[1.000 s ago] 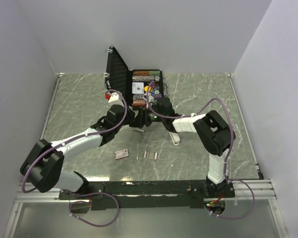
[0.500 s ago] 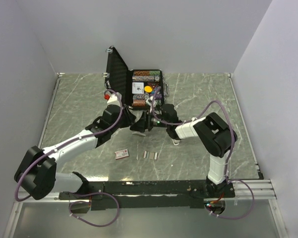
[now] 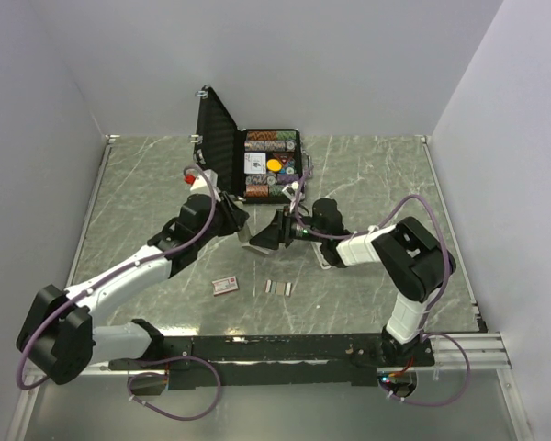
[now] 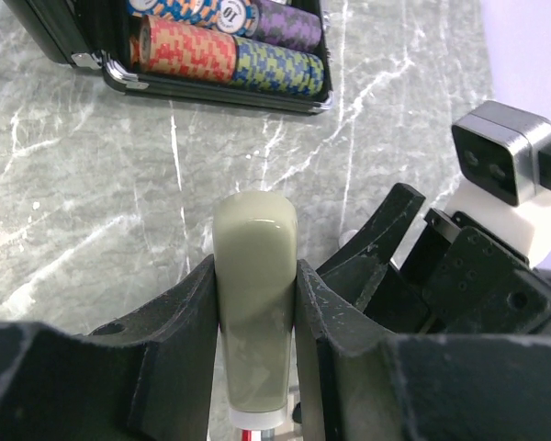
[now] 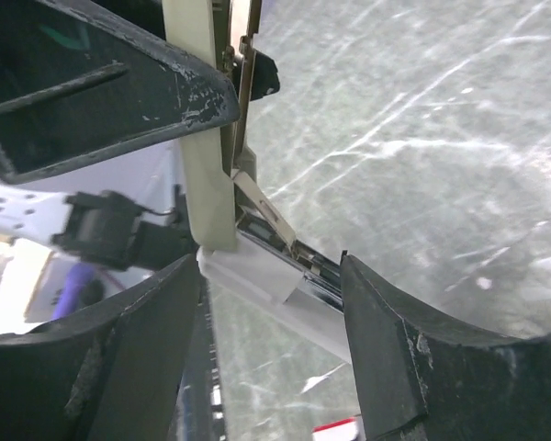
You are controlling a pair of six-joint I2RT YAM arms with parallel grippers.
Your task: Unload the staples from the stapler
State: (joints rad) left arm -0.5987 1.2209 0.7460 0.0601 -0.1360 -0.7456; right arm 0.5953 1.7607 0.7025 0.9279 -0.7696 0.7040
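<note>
Left gripper (image 4: 255, 287) was closed on the pale beige plastic stapler (image 4: 253, 230), pinching its cover from both sides, long axis running out along the fingers. Stapler was hinged open; its chrome magazine rail (image 5: 298, 266) lay crosswise between the jaws of the right gripper (image 5: 271, 276), which stood wide apart, clamping nothing. Right arm, reaching in low, was nearer the rail. Staples (image 3: 277, 288), short silvery-grey metal strips, lay on the grey marbled table (image 3: 147, 184) toward the arm bases, beside a small red-and-white flat box (image 3: 225, 285); any left in the rail: could not tell.
</note>
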